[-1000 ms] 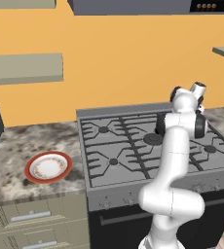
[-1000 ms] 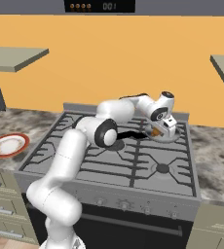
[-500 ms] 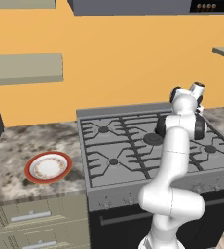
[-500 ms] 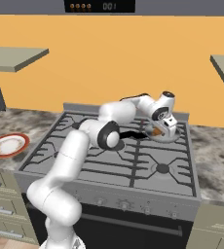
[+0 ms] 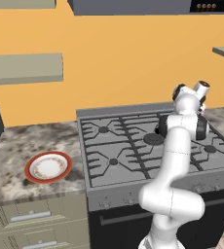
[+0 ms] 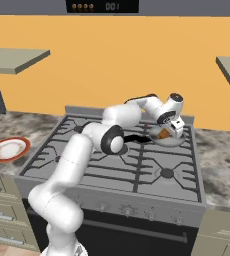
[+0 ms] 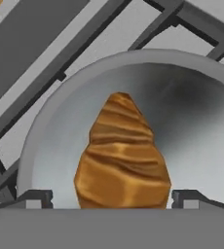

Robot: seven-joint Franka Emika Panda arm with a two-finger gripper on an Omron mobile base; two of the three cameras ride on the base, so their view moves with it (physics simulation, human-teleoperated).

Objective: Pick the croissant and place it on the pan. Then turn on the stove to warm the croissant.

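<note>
Wide grey gas stove with dark grates, round burners and a black oven door: stood between two stretches of mottled stone counter, against an orange wall

White jointed robot arm with dark joints: rose in front of the stove and reached over the grates to the rear right burner

Flat grey wall shelves: hung on the orange wall, one to each side of the stove

Round white plate with a red rim: lay on the counter left of the stove, well apart from the pan; seen also at the left edge of the right base view

Small round shallow grey metal pan: sat on the grate at the stove's rear right; in the right base view its rim showed just beneath the hand, and its short black handle pointed left

Two-finger gripper: hung directly above the pan, jaws spread wide; the two dark fingertips stood one to each side of the pastry, each with a small gap visible, so the hand appeared released rather than gripping

Small golden-brown ridged croissant: lay inside the pan, on its floor, between the open fingertips with its tapered end pointing away from the hand; in the right base view it showed as an orange-tan patch under the gripper, within the pan's rim
</note>
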